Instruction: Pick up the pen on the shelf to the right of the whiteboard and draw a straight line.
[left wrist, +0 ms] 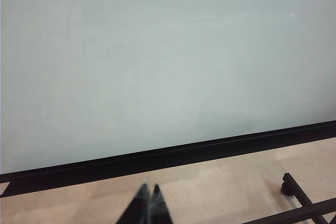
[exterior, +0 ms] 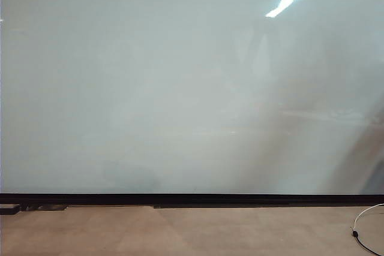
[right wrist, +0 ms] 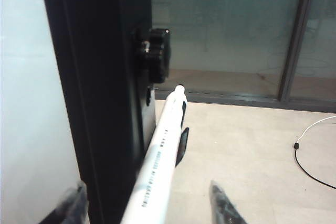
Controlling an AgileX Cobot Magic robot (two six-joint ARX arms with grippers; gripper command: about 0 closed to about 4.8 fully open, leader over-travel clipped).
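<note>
The whiteboard fills the exterior view, glossy and pale, with a black strip along its lower edge. No straight line shows on it, and neither arm appears there. In the right wrist view the pen, white with small dark print, lies beside the board's black side frame, with a small black shelf piece showing next to its barrel. My right gripper is open, one finger on each side of the pen and a gap on both sides. My left gripper is shut, empty, facing the whiteboard.
A black round knob sticks out of the side frame just beyond the pen's far end. A white and black cable lies on the beige floor, also visible as the cable. A black stand bar crosses the floor. Glass doors stand behind.
</note>
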